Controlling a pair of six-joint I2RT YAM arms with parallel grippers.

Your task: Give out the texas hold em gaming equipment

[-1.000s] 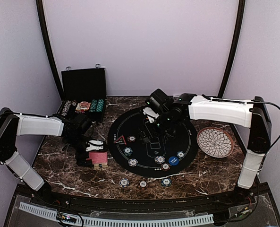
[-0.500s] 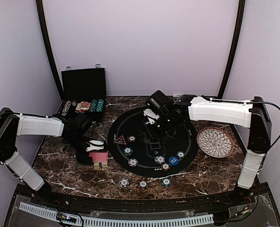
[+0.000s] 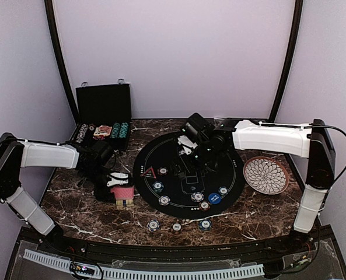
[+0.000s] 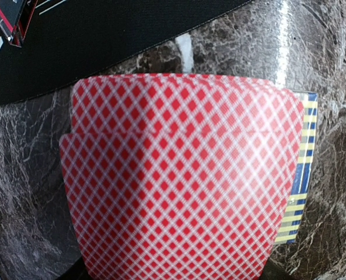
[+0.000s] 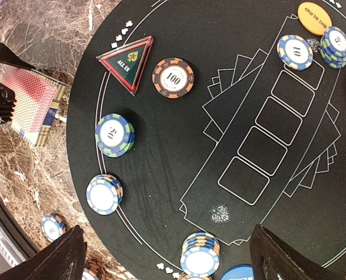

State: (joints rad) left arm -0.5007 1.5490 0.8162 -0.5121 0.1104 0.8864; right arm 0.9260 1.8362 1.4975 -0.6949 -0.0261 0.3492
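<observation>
A stack of red-backed playing cards [image 4: 178,181] lies on the marble left of the black round mat [image 3: 190,146], over a blue-and-yellow striped box [image 4: 304,175]. My left gripper [image 3: 115,186] is shut on the cards [image 3: 122,194], whose top bows upward; its fingertips are hidden behind them. My right gripper [image 5: 168,233] hangs open and empty above the mat [image 5: 178,146], its fingers [image 5: 50,256] wide apart. Poker chip stacks [image 5: 115,135] [image 5: 104,194] [image 5: 200,254], a 100 chip [image 5: 173,77], an orange button [image 5: 314,18] and a blue button [image 3: 214,198] sit on the mat.
An open black case [image 3: 102,108] with chips stands at the back left. A white petal-pattern plate [image 3: 266,174] lies right of the mat. An ALL IN triangle [image 5: 126,61] sits on the mat's left. Three chip stacks [image 3: 177,227] lie on the marble in front.
My left gripper has closed on the red-backed cards, bowing them. The right arm has barely shifted above the mat.
</observation>
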